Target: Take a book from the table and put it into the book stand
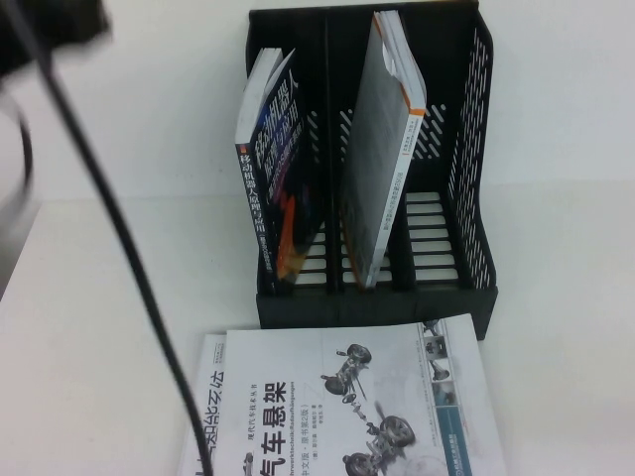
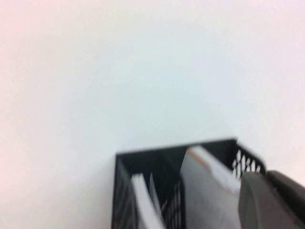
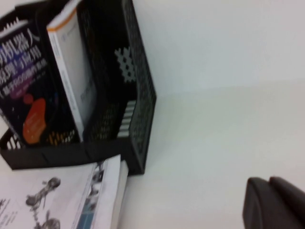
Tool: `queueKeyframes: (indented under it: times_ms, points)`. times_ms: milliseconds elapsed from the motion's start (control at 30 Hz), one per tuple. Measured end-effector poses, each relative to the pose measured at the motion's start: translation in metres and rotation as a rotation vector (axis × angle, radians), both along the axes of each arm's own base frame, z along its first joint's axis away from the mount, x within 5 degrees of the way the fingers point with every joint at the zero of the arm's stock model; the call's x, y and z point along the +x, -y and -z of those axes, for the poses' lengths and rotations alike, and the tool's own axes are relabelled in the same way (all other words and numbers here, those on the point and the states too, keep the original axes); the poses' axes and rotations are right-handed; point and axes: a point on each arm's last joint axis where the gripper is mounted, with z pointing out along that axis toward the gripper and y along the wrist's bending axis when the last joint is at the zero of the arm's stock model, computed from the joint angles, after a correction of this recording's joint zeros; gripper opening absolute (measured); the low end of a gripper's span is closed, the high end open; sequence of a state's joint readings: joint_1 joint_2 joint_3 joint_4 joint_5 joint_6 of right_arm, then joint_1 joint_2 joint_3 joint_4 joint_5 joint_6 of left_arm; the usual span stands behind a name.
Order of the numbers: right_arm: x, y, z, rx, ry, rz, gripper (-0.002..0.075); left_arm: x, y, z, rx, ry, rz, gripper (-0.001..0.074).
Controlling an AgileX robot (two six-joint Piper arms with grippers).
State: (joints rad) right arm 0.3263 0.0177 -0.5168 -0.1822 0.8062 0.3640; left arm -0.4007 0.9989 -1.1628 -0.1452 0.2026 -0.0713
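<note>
White table (image 1: 556, 149) all round, with the white book (image 1: 342, 407) flat just in front of the book stand (image 1: 476, 149). Only the right-hand slot is free, so it could snag the grey book (image 1: 382, 159). Left gripper (image 2: 271, 200) and right gripper (image 3: 274, 202) hover clear; both are shut and empty.

Left arm (image 1: 55, 25): black, blurred bulk at the far left edge of the high view, no markings legible. Black cable (image 1: 117, 223), thin, smooth and round in section, trailing from that bulk across the picture to its near edge; a second dark loop (image 1: 22, 139) just beside it at the left border.

Left gripper (image 2: 269, 202): raised over the table (image 2: 143, 71), close to the book stand (image 2: 143, 155); dark grey, matt, rounded edges, one seam between two parts. No screws or lettering made out.

Right gripper (image 3: 274, 205): over bare table, apart from the stand; near-black, matt, blunt rounded corners, one seam.
</note>
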Motion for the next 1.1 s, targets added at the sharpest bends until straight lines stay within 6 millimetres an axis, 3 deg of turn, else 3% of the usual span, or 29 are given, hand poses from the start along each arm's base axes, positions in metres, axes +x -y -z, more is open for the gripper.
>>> queueKeyframes:
  times_ms: [167, 367, 467, 667, 1100]
  points:
    - [0.016, -0.008, 0.028, 0.025, -0.029, -0.016, 0.0000, -0.024, -0.013, 0.068, 0.039, 0.014, -0.025, 0.0001]
    - [0.026, -0.012, 0.050, 0.019, -0.043, -0.027, 0.0000, -0.046, -0.024, 0.105, 0.022, 0.067, -0.046, 0.0001]
    - [0.028, -0.013, 0.058, 0.014, -0.063, -0.028, 0.0000, -0.049, -0.026, 0.110, 0.016, 0.087, -0.052, 0.0001]
    - [0.031, -0.014, 0.069, 0.005, -0.088, -0.030, 0.0000, -0.049, -0.027, 0.104, -0.010, 0.165, -0.065, 0.0001]
    - [0.032, -0.015, 0.072, 0.006, -0.089, -0.032, 0.0000, -0.049, -0.027, 0.106, -0.020, 0.137, -0.065, 0.0000]
